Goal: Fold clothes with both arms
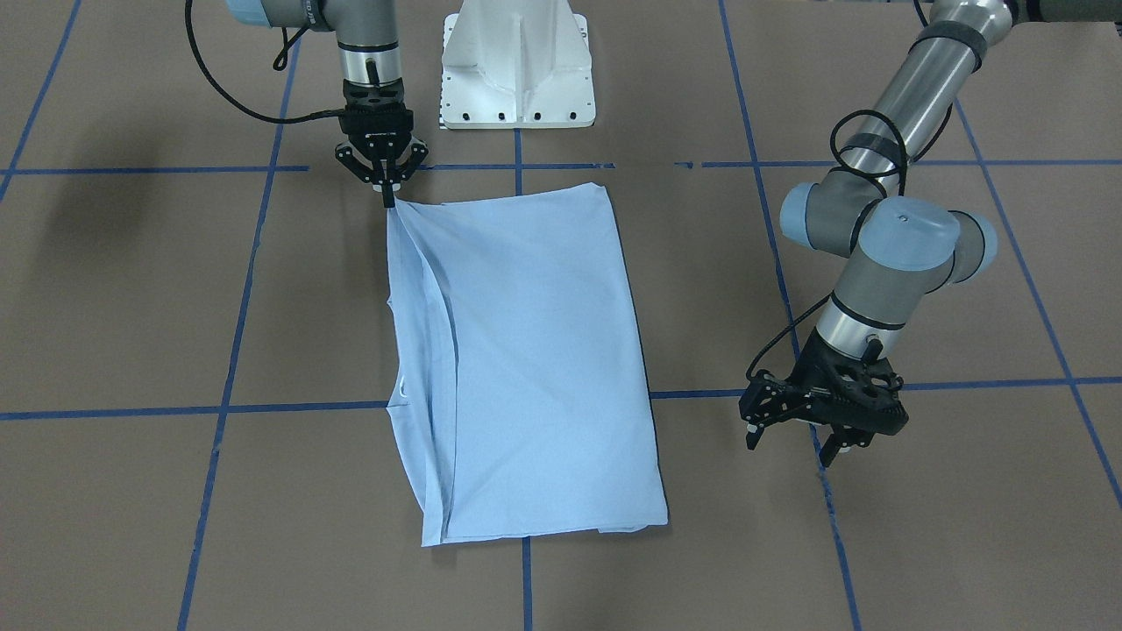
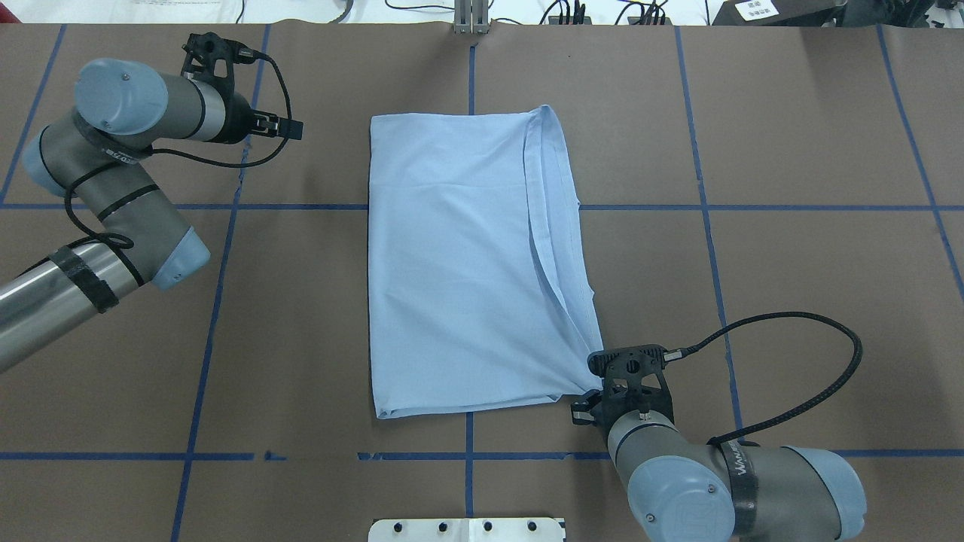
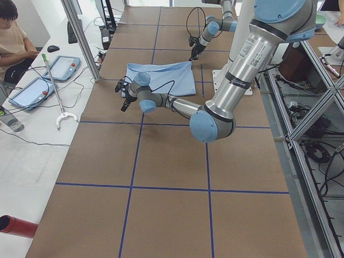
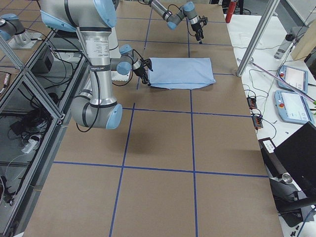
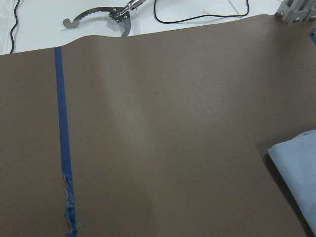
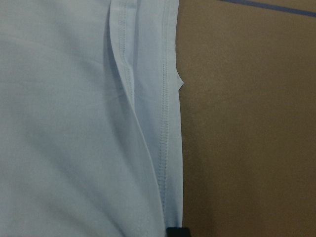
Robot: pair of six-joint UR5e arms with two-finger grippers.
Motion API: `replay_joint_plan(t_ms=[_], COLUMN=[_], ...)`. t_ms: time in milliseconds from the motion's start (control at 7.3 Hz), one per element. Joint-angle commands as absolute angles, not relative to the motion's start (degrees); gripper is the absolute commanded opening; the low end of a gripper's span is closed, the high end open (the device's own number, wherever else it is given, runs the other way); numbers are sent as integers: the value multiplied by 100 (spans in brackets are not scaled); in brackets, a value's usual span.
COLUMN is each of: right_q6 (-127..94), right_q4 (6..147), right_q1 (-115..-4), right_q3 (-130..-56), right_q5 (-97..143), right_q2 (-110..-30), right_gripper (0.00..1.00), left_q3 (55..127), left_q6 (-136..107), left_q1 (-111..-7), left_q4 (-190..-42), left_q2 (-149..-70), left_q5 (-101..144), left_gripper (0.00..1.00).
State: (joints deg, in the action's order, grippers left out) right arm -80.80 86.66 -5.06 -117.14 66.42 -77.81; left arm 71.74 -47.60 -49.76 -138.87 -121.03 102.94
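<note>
The T-shirt (image 2: 467,256) lies flat on the table (image 2: 791,263) as a long folded rectangle. Its corner nearest the robot is pinched between the pressed-together fingertips of the right gripper (image 1: 388,194). Loose hem layers run ahead of that gripper along the side edge. The left gripper (image 1: 791,443) hangs with its fingers spread, well apart from the shirt, which lies off to its side. To fold cleanly, I judge the pinch must hold every layer. The left should grip a corner of its own before any lift, keeping the cloth taut and level.
</note>
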Motion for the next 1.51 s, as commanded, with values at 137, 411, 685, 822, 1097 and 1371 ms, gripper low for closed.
replay_joint_plan(t_ms=[137, 411, 685, 822, 1097, 1371], right_q6=[-8631, -8500, -7687, -7325, -6752, -6504], right_q4=[8657, 8614, 8665, 8657, 8675, 8684], right_q1=[-352, -456, -1165, -1413, -1774, -1802], right_q3=[-11681, -11838, -11639, -11149, -10601, -10329], right_q5=[6609, 6706, 7283, 7347, 7688, 7699], right_q2=[-7779, -7708, -7254, -6946, -6610, -6609], right_gripper=[99, 100, 100, 100, 100, 100], left_q3=[7181, 7189, 7216, 7216, 7225, 7216], left_q6=[-4781, -4781, -4799, -4964, -5019, -5019], left_q1=[-4922, -4913, -4904, -4896, -4896, -4896], left_q4=[-13887, -13887, -13887, -13887, -13887, -13887], left_q2=[-12103, -12103, -12103, -12103, -12103, -12103], left_q5=[10292, 10301, 10301, 10301, 10301, 10301], left_gripper=[100, 100, 100, 100, 100, 100])
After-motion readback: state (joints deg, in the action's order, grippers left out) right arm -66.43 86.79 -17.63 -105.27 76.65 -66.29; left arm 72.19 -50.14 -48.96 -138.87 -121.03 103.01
